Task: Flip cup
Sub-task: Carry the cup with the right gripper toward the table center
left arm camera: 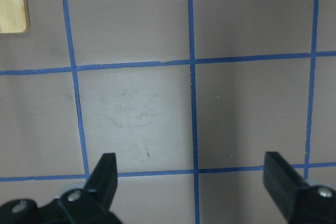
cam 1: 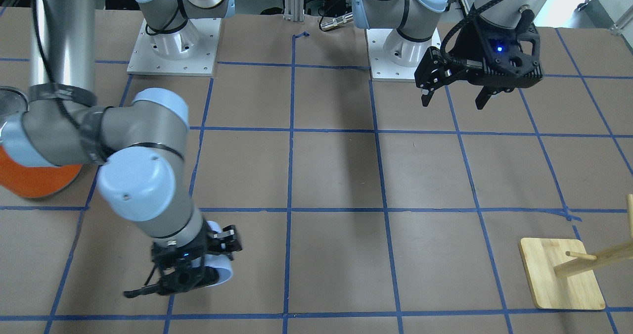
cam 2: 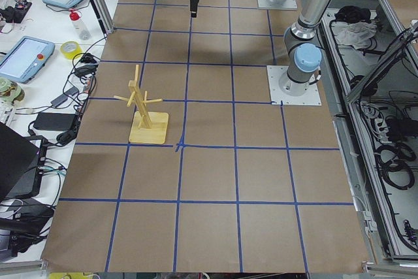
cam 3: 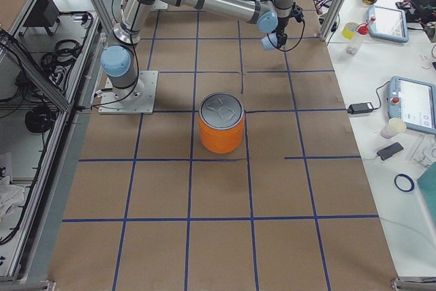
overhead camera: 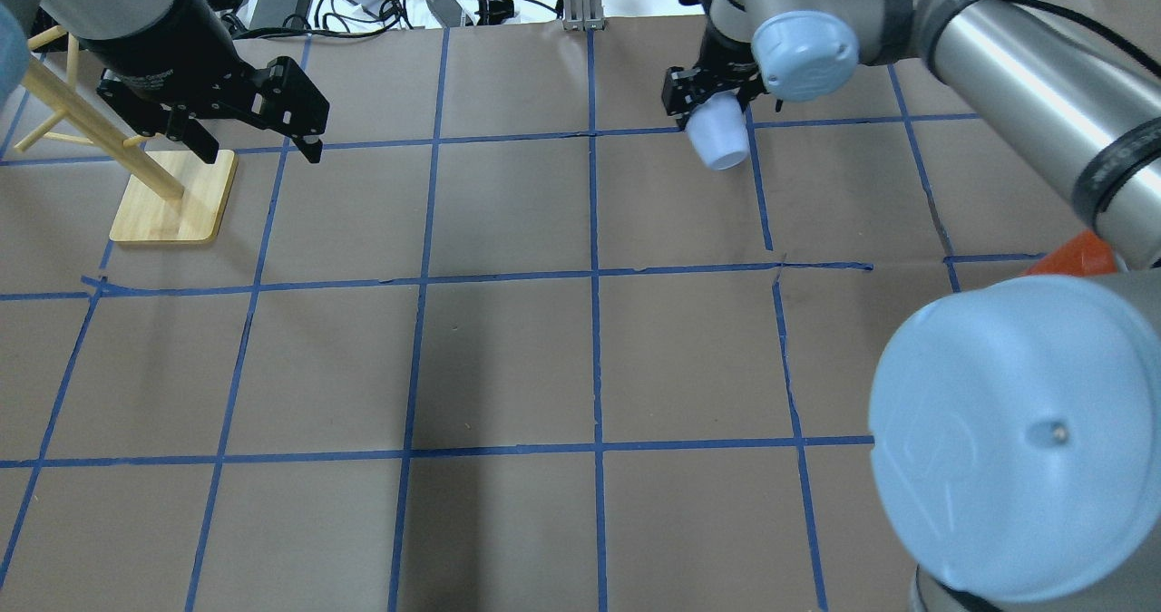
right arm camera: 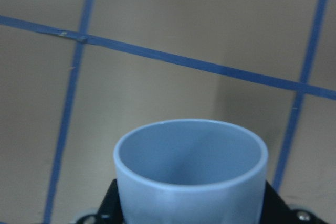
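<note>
right hand clamped on cup, tilted | left hand spread wide

Faces the robot's bases from across the table, steeply down, in the front view. Looks forward and down from behind the shoulders overhead. Looks along the table from each end, far off. Sits close on both wrists, the right nearly against the cup. Shares the wooden rack across front, overhead and left views.
</note>
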You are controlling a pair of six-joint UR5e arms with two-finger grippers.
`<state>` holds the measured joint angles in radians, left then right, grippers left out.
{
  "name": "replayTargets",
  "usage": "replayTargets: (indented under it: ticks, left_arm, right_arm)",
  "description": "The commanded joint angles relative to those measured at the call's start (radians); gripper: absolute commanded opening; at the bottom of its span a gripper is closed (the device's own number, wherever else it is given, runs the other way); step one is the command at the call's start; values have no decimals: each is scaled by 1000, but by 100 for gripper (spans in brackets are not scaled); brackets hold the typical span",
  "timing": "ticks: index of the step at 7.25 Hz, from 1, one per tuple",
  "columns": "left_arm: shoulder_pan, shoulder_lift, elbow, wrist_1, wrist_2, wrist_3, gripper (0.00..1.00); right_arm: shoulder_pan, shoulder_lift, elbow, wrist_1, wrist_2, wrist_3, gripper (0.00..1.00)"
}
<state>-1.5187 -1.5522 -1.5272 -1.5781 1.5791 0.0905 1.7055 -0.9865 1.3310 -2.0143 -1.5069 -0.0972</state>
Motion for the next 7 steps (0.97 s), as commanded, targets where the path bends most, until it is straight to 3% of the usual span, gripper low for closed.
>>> replayTargets:
  ticks: [1, 4, 7]
  left_arm:
    - [0, 6, -14, 1, 2, 0, 100]
    - [0, 8, -14, 1, 2, 0, 100]
    - [0, 8, -14, 1, 2, 0, 100]
  right_arm:
    - [130, 34, -1, -103, 5, 88, 44]
    - [220, 69, 0, -124, -88, -199, 37]
    - [298, 72, 10, -142, -96, -639, 36]
